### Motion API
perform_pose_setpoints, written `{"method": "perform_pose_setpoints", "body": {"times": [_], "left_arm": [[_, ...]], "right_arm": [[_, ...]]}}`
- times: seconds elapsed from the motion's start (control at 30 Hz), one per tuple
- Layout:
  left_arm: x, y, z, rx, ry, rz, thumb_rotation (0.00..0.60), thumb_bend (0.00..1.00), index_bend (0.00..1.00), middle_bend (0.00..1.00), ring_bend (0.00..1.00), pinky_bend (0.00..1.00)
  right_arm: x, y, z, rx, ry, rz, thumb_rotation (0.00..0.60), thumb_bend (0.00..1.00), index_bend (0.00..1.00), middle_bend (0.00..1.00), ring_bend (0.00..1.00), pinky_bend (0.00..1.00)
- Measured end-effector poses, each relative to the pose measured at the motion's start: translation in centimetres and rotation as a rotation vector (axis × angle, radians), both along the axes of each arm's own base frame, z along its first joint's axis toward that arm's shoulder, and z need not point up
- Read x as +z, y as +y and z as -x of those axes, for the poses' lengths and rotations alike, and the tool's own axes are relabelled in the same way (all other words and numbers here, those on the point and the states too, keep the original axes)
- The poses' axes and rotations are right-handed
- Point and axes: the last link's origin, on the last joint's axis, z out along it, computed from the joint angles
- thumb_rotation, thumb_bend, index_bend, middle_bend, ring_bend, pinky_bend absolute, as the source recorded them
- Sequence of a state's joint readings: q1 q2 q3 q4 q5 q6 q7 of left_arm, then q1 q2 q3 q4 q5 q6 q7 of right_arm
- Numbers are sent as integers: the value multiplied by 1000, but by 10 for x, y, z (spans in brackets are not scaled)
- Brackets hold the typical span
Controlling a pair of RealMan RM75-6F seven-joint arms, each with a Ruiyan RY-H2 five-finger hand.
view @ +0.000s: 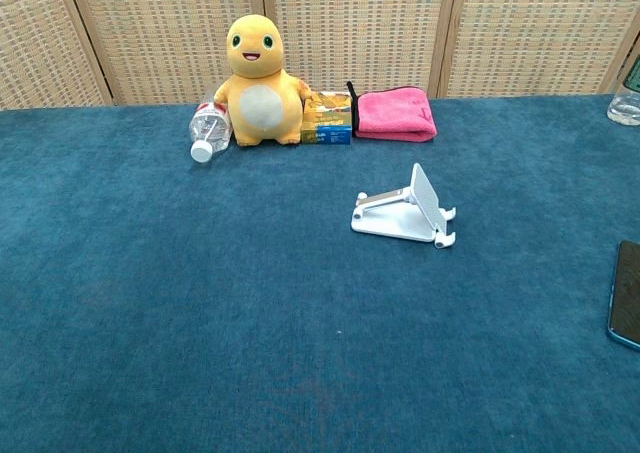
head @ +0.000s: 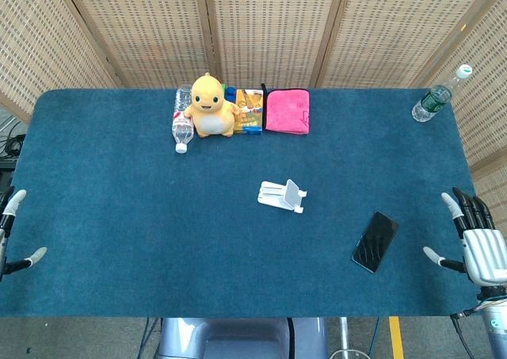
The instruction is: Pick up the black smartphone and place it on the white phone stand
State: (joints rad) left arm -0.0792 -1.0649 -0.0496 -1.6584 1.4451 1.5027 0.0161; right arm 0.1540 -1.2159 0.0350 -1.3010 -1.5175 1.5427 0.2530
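The black smartphone (head: 375, 241) lies flat on the blue tablecloth, front right; in the chest view only its edge (view: 627, 294) shows at the right border. The white phone stand (head: 282, 195) sits near the table's middle, also seen in the chest view (view: 408, 208), with nothing on it. My right hand (head: 478, 241) hovers at the table's right edge, to the right of the phone, fingers spread and holding nothing. My left hand (head: 11, 231) shows only as a few fingertips at the left edge, apart and holding nothing.
At the back stand a yellow plush toy (head: 210, 105), a lying water bottle (head: 182, 123), a small colourful box (head: 249, 110) and a folded pink cloth (head: 287, 110). An upright bottle (head: 438, 94) is at the far right corner. Woven screens close off the back.
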Motion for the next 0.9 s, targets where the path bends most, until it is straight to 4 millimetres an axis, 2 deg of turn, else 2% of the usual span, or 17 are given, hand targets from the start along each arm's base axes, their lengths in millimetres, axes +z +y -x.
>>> {"method": "perform_pose_setpoints", "body": {"times": [0.27, 0.33, 0.37, 0.43, 0.53, 0.63, 0.77, 0.9], "left_arm": [[-1, -1, 1, -1, 1, 7, 600, 0, 0, 0, 0, 0], [-2, 0, 1, 2, 0, 8, 600, 0, 0, 0, 0, 0], [-2, 1, 1, 4, -1, 9, 600, 0, 0, 0, 0, 0], [-3, 2, 1, 7, 0, 12, 600, 0, 0, 0, 0, 0], [-5, 4, 1, 16, 3, 22, 600, 0, 0, 0, 0, 0], [-6, 6, 1, 22, 5, 22, 600, 0, 0, 0, 0, 0], [-6, 8, 1, 31, 1, 21, 600, 0, 0, 0, 0, 0], [-8, 12, 1, 43, 0, 28, 600, 0, 0, 0, 0, 0]], "right_arm": [[-3, 0, 2, 9, 1, -47, 600, 22, 10, 0, 0, 21], [-7, -1, 1, 18, -2, -84, 600, 158, 54, 11, 0, 21], [-10, -2, 0, 25, -4, -114, 600, 303, 92, 27, 0, 21], [-14, -5, -3, 44, -3, -159, 600, 519, 134, 60, 0, 21], [-21, -14, -10, 92, 20, -228, 600, 786, 179, 110, 0, 22], [-32, -28, -19, 136, 63, -312, 600, 921, 217, 144, 0, 32], [-51, -50, -27, 165, 155, -417, 600, 985, 242, 162, 0, 41], [-74, -69, -33, 182, 272, -479, 600, 1000, 247, 166, 0, 42]]}}
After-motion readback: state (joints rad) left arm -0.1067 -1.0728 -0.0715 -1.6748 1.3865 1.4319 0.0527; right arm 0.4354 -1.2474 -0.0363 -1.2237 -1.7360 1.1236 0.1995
